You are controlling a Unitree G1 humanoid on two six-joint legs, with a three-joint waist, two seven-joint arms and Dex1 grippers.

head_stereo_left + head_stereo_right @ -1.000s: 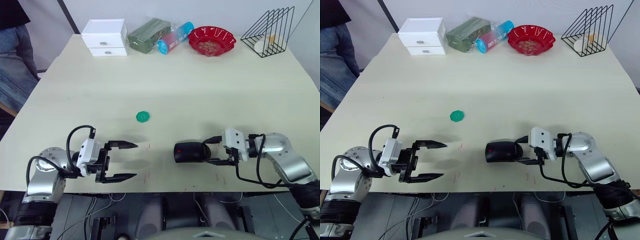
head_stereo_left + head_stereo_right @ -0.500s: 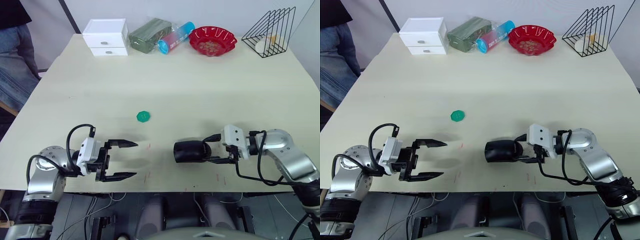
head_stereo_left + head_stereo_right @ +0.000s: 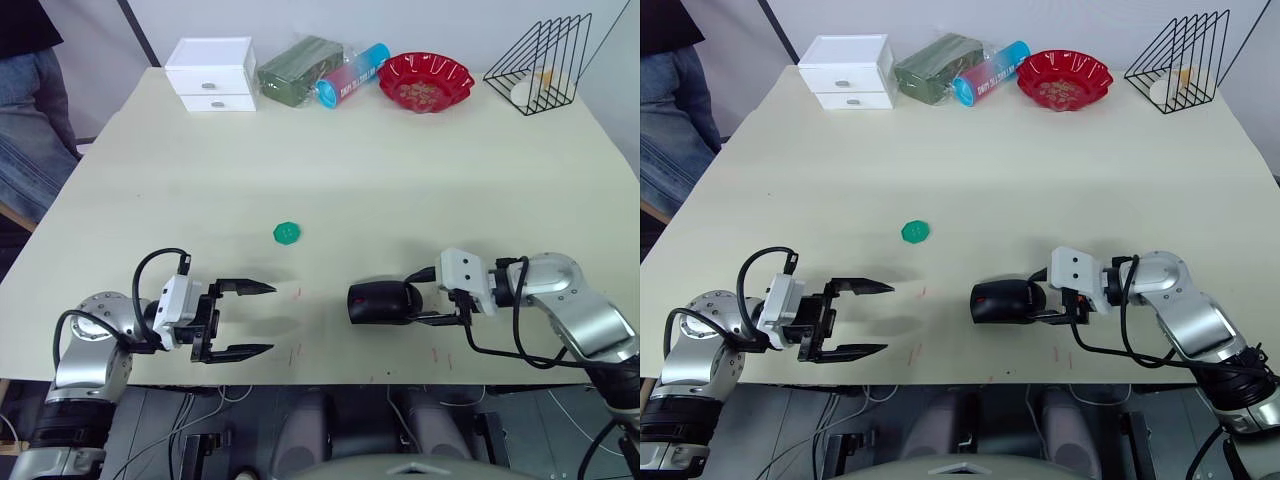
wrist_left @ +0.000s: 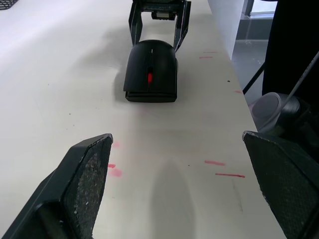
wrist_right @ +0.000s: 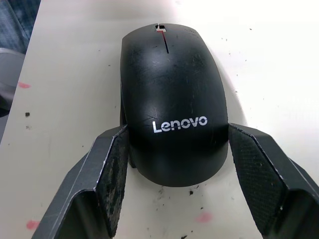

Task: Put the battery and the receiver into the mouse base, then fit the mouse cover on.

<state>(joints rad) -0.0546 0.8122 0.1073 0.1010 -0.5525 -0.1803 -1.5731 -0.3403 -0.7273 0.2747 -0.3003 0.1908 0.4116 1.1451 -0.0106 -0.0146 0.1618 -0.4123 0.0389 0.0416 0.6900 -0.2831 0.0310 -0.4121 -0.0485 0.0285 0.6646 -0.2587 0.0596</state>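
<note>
Bright, even overhead light; soft shadows on table [image 3: 400, 170]; wrist views blur close up.

Between the wide-spread left gripper [image 3: 250, 320] and the mouse cover [image 3: 379, 303] near the surface's [image 3: 400, 190] front edge lies bare room, a green disc [image 3: 286, 233] the lone obstacle further in.

black mouse cover [image 5: 172, 107] with white lettering, seemingly a red wheel; green disc [image 3: 286, 233].
</note>
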